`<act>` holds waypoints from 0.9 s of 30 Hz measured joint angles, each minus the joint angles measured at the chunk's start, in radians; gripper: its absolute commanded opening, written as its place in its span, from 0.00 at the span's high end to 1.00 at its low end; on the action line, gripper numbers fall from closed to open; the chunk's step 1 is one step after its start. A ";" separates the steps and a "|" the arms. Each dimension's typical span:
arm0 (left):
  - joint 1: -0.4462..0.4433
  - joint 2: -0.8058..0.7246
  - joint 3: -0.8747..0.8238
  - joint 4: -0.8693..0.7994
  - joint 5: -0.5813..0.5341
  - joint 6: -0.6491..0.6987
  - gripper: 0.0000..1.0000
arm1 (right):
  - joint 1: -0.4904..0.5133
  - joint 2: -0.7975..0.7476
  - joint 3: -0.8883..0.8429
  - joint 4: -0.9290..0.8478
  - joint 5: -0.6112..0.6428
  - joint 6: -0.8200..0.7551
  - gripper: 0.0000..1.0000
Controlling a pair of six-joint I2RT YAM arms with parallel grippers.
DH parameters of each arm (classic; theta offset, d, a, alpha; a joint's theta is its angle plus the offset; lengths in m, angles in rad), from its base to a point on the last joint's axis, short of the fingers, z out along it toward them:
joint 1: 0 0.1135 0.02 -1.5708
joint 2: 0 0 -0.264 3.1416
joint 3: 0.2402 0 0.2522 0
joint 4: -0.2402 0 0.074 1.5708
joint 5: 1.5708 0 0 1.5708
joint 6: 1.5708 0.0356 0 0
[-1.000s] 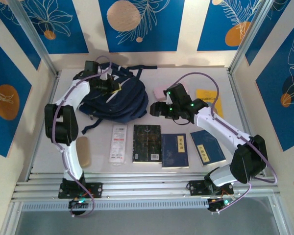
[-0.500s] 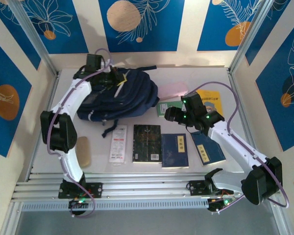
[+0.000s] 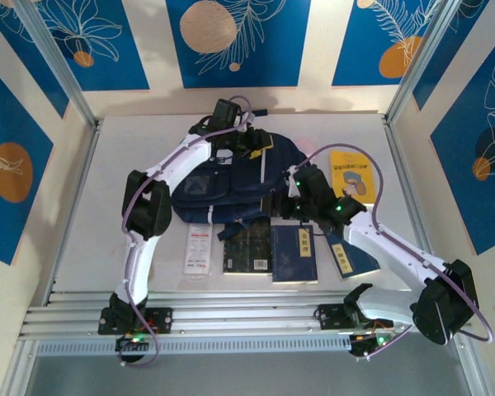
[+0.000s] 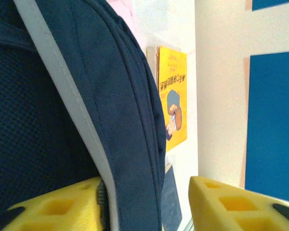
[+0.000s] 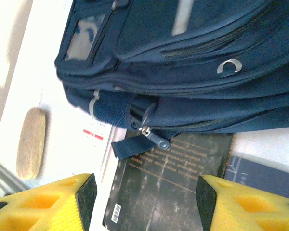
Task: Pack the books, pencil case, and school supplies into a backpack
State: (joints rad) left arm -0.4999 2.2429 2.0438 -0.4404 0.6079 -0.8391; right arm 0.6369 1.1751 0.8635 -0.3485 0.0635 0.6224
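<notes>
Hovering at the backpack (image 3: 219,177) — nothing gripped

The left pincer (image 4: 147,209) stands partly open over the bag. A navy fold with a pale grey stripe runs through the gap, lying against one yellow finger (image 4: 58,211) and clear of the other, so nothing is clamped. Ahead of this pincer, past the fold, lies the yellow book (image 4: 173,96).

The right pincer (image 5: 144,195) is also parted and holds nothing. Just ahead of its gap hangs a zip pull (image 5: 156,139) at the bag's edge, and the black book (image 5: 173,183) lies under the gap. A navy book (image 5: 265,168) lies by one finger — the white packet (image 5: 98,139) and tan block (image 5: 31,142) lie out past the other.
</notes>
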 measured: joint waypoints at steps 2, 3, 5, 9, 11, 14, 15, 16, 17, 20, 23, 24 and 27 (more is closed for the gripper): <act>0.001 -0.008 0.010 -0.017 -0.011 0.023 0.28 | 0.038 0.003 -0.027 0.028 0.000 -0.024 0.40; 0.003 -0.020 0.012 -0.035 -0.019 0.037 0.27 | 0.056 0.010 -0.030 0.034 -0.009 -0.035 0.39; 0.008 -0.053 0.012 -0.087 -0.044 0.075 0.26 | 0.082 0.039 -0.026 0.051 -0.028 -0.051 0.38; 0.035 -0.193 -0.040 -0.174 -0.119 0.137 0.26 | 0.140 0.190 0.046 0.039 -0.050 -0.109 0.57; 0.064 -0.304 -0.129 -0.190 -0.154 0.152 0.26 | 0.157 0.267 0.084 0.020 -0.050 -0.145 0.61; 0.124 -0.486 -0.311 -0.186 -0.204 0.166 0.25 | 0.174 0.371 0.131 -0.017 -0.024 -0.206 0.60; 0.145 -0.538 -0.373 -0.179 -0.217 0.166 0.25 | 0.178 0.396 0.141 -0.027 -0.004 -0.229 0.60; 0.164 -0.587 -0.438 -0.173 -0.227 0.167 0.25 | 0.181 0.417 0.151 -0.039 0.018 -0.253 0.60; 0.183 -0.623 -0.489 -0.172 -0.237 0.168 0.25 | 0.181 0.433 0.159 -0.048 0.035 -0.275 0.60; 0.224 -0.666 -0.594 -0.165 -0.253 0.172 0.25 | 0.181 0.478 0.198 -0.072 0.077 -0.331 0.60; 0.235 -0.662 -0.650 -0.154 -0.255 0.190 0.25 | 0.183 0.522 0.242 -0.087 0.112 -0.366 0.60; 0.237 -0.662 -0.666 -0.147 -0.255 0.195 0.25 | 0.186 0.539 0.254 -0.087 0.126 -0.375 0.60; 0.244 -0.662 -0.701 -0.121 -0.254 0.207 0.25 | 0.198 0.575 0.267 -0.093 0.160 -0.392 0.60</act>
State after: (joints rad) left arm -0.2558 1.5806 1.3426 -0.5613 0.3542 -0.6319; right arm 0.8349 1.7504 1.1309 -0.4419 0.2234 0.2302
